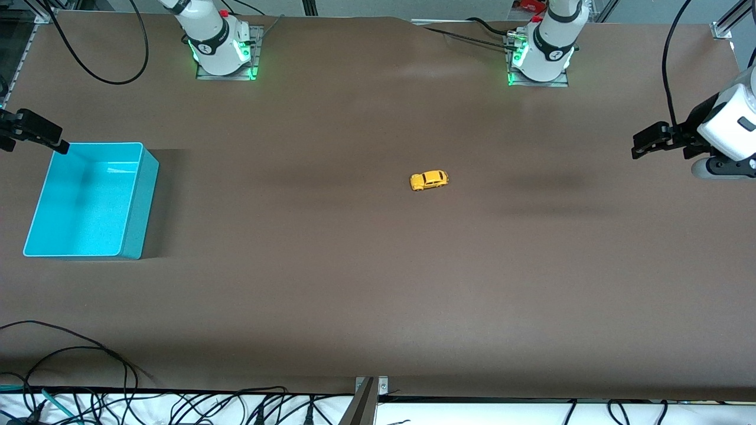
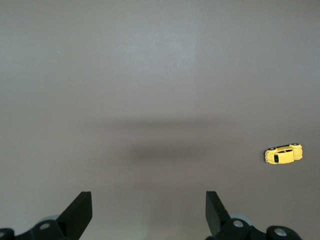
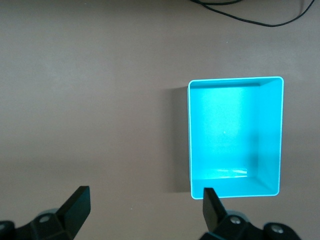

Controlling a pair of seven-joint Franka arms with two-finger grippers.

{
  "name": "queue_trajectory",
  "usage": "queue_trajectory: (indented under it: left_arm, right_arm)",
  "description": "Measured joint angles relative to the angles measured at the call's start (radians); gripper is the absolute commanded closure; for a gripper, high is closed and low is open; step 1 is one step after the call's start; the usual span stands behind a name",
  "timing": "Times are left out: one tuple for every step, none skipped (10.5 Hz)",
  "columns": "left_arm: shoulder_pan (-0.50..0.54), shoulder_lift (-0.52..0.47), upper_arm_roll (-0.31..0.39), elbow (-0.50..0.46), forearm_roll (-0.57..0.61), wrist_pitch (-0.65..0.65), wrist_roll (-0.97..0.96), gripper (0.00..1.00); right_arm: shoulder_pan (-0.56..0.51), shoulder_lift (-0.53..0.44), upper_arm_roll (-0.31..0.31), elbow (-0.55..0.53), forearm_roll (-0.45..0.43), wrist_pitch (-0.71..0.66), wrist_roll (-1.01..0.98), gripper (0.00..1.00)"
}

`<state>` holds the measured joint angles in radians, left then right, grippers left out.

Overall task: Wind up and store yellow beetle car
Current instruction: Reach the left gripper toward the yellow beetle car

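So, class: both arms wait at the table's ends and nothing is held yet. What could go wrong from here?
1. The yellow beetle car is tiny and on wheels, so it may roll away from the open left gripper.
2. The turquoise bin sits at the right arm's end, under the open right gripper, so the long carry risks a drop.

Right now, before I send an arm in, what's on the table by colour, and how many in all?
Yellow: 1, the yellow beetle car, alone mid-table.
Turquoise: 1, the turquoise bin, nothing in it, at the right arm's end of the table.
Total: 2
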<state>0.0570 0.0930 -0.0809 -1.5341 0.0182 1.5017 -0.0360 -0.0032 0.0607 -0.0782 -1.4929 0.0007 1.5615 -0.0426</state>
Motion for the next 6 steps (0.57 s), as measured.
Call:
queue_trajectory:
  left_arm:
    - [0.001, 0.022, 0.0, 0.009, 0.0, 0.005, 0.0, 0.0]
    - [0.003, 0.041, 0.0, 0.02, 0.0, 0.01, 0.0, 0.0]
    - [0.003, 0.051, 0.0, 0.028, 0.001, 0.011, 0.0, 0.0]
    - [0.003, 0.054, -0.002, 0.031, 0.011, 0.011, 0.0, 0.0]
    - [0.003, 0.056, -0.004, 0.032, 0.028, 0.011, 0.0, 0.0]
    - [0.003, 0.058, -0.005, 0.032, 0.038, 0.011, 0.0, 0.0]
  right_arm:
    - [0.0, 0.0, 0.0, 0.0, 0.0, 0.0, 0.0, 0.0]
    - [0.0, 0.0, 0.0, 0.0, 0.0, 0.0, 0.0, 0.0]
    - [0.0, 0.0, 0.0, 0.0, 0.0, 0.0, 0.0, 0.0]
    - [0.0, 0.0, 0.0, 0.0, 0.0, 0.0, 0.0, 0.0]
    - [0.0, 0.0, 0.0, 0.0, 0.0, 0.0, 0.0, 0.0]
    - [0.0, 0.0, 0.0, 0.0, 0.0, 0.0, 0.0, 0.0]
